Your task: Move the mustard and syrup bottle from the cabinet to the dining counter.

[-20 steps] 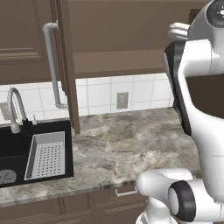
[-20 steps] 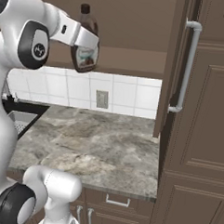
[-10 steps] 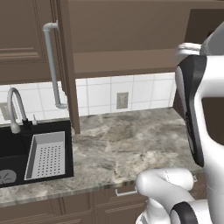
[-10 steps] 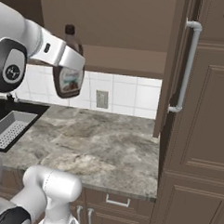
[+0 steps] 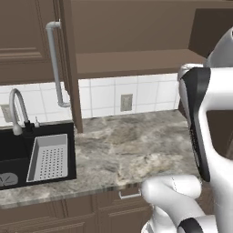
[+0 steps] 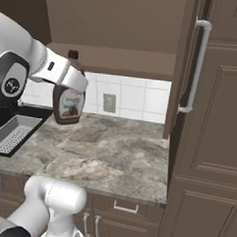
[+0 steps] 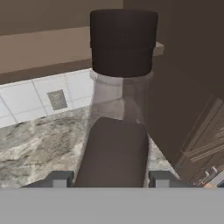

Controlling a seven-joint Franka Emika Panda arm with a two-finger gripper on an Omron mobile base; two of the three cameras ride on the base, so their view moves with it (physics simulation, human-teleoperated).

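My gripper (image 6: 73,81) is shut on the syrup bottle (image 6: 68,106), a dark brown bottle with a pale label, held upright in the air above the marbled counter near the sink. In the hand view the syrup bottle (image 7: 116,148) stands between my fingertips (image 7: 57,178), with its dark cap (image 7: 124,41) further up the picture. The cabinet (image 6: 119,56) stands open behind it, and its shelf (image 5: 132,59) looks bare. The mustard and the dining counter are out of view.
A marbled counter (image 5: 132,145) holds a black sink (image 5: 18,152), a faucet (image 5: 16,107) and a white strainer basket (image 5: 48,157). An open cabinet door (image 6: 184,70) with a silver handle (image 6: 197,70) juts out at the right, beside a tall panelled cabinet (image 6: 212,145).
The arm has carried the syrup bottle left and down, away from the cabinet opening toward the sink side. The grip on it has stayed the same.
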